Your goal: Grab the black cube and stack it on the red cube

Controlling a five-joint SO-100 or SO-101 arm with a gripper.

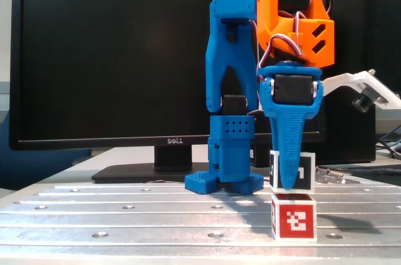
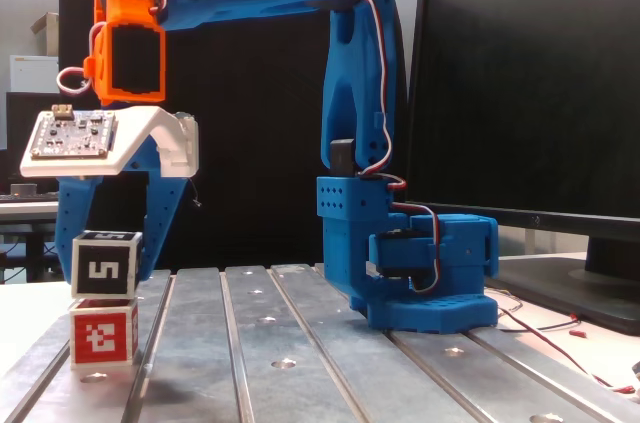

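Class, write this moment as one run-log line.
hand: shut on black cube | black cube: held just above red cube | release: not yet

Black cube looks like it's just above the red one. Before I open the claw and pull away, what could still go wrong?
1. The claw is shut on the black cube, which hovers just above the red cube. Lifting before opening could carry it off.
2. A fixed view shows the black cube held slightly off-square just above the red one, so a sideways nudge at release might tip it.
3. The red cube stands loose on the slotted metal table; pressing down too far could shift it.
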